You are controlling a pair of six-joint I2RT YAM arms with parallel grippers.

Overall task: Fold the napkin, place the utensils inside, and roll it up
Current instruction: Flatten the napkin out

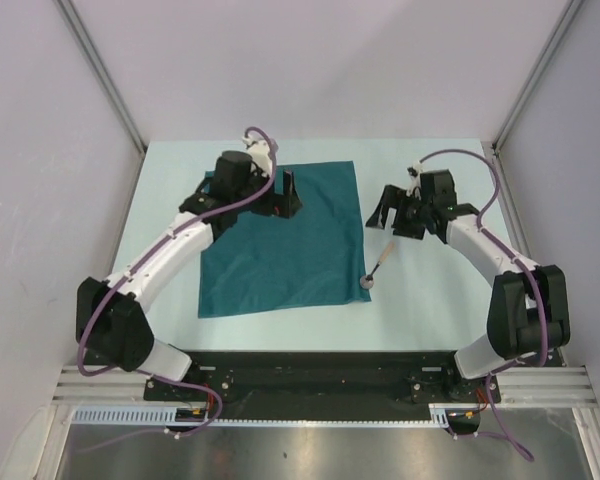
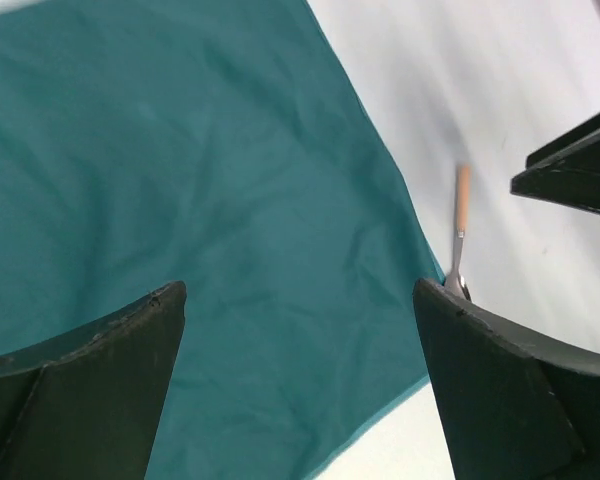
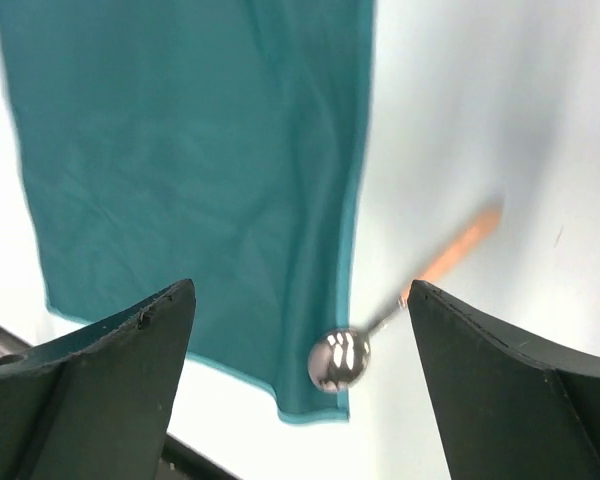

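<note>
On the table (image 1: 430, 300), the napkin (image 1: 280, 240) lay flat, unfolded. A good fold probably meant pinching both far corners and drawing them evenly nearward. Beside its right edge the spoon (image 1: 377, 268) lay bowl-near, its handle angled far-right. Above, the left gripper (image 1: 278, 200) and right gripper (image 1: 392, 215) gaped empty.

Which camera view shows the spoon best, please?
The right wrist view: the spoon appears largest, bowl to handle, its bowl at the napkin corner, though slightly blurred. The top view shows it whole but tiny. In the left wrist view one of the left fingers hides part of its bowl.
</note>
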